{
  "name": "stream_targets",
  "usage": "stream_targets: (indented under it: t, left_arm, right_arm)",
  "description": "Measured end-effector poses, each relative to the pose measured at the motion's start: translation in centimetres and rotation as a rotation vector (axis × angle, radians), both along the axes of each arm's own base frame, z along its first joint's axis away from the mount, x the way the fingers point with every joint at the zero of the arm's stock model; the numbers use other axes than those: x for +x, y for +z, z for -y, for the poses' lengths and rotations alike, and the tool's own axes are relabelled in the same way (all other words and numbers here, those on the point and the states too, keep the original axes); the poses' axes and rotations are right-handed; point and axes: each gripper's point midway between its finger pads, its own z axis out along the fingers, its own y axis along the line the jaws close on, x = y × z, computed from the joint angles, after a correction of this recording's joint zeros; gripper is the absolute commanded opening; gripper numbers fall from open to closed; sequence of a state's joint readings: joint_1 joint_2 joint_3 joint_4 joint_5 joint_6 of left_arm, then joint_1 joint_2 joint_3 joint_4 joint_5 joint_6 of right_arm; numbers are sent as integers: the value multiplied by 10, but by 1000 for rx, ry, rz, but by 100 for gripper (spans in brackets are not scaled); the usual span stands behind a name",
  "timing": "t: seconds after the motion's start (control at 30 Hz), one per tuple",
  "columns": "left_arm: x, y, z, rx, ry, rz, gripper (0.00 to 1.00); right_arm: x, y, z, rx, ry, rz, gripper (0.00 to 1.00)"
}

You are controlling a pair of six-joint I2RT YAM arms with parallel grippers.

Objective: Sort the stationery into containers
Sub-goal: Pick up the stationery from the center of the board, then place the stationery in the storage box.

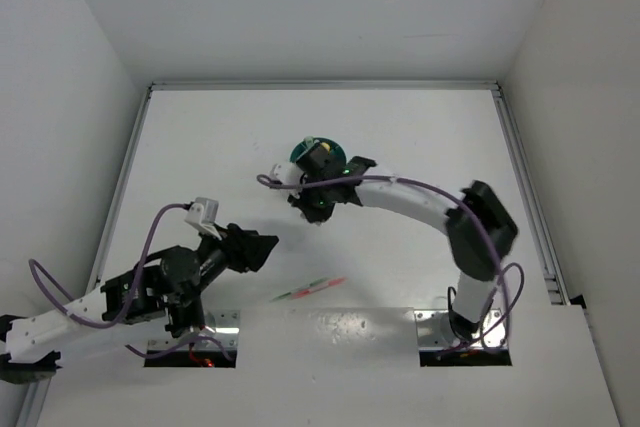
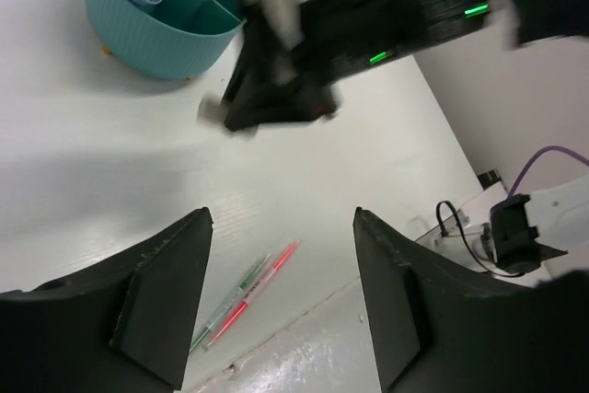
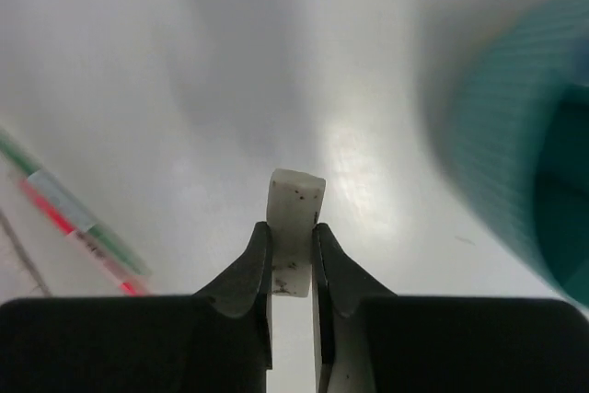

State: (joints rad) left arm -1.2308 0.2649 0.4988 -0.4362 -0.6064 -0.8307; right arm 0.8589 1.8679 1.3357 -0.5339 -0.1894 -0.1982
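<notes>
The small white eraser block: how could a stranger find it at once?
Find the round teal plastic bowl; the right gripper hangs beside it. The small speckled white eraser block is pinched between its black fingers, unlike the thin green and red pens lying on the table.

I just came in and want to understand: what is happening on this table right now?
The right gripper holds a small pale eraser block beside the teal bowl. The left gripper hangs open and empty above the table. A green pen and a pink-red pen lie side by side on it, not sorted yet.
</notes>
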Motion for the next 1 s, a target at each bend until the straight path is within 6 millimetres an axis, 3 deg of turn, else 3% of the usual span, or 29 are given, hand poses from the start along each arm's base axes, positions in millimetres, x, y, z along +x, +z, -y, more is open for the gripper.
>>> stream_targets:
  t: [0.17,0.27,0.4,0.57,0.87,1.0]
  left_arm:
    - [4,-1,7,61,7,-13,70]
    - [8,-8,16,127,11,-34,70]
    - [12,-21,25,211,12,-58,70]
    - [12,-27,26,236,10,-65,70]
    - [10,-7,15,133,25,-34,71]
    - [10,-13,15,146,25,-41,71]
  right_arm:
    - [47,120,19,171,-153,416,0]
    - [76,149,44,190,-319,584,0]
    - [106,124,74,104,-533,616,0]
    - [126,89,96,54,-743,552,0]
    - [163,98,86,207,-940,404,0]
    - [164,84,86,223,-959,317,0]
